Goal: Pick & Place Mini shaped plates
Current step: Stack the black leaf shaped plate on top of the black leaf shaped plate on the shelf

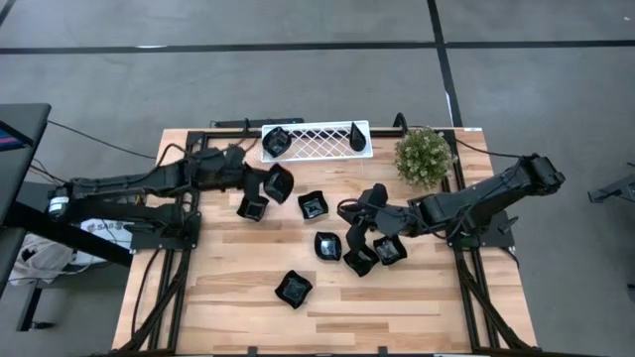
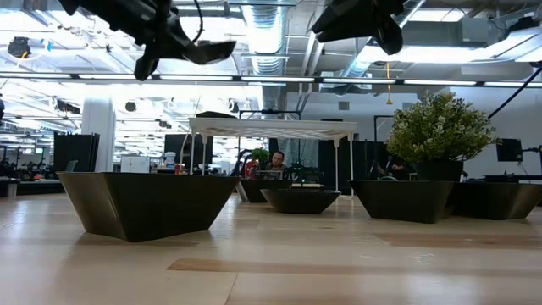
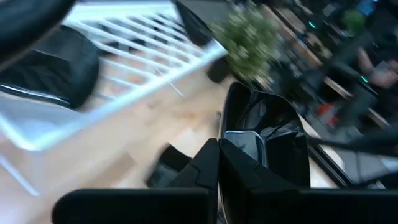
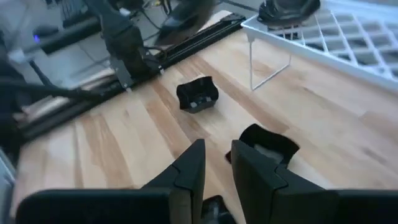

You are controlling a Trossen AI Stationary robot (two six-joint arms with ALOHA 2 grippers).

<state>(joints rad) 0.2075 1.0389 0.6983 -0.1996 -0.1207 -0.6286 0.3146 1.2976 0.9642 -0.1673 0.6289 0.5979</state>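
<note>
The left gripper [image 1: 270, 182] is clamped on a glossy black wavy-rimmed mini plate [image 1: 279, 183], held aloft just short of the white lattice tray [image 1: 317, 140] at the table's far edge, probably for placing; the right gripper [image 1: 349, 234], slightly parted, hangs mid-table.

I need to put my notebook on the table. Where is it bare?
The near strip around the lone front dish is bare, as is the left edge. Crowded: the middle, where dishes cluster by the right gripper, and near the white tray.
</note>
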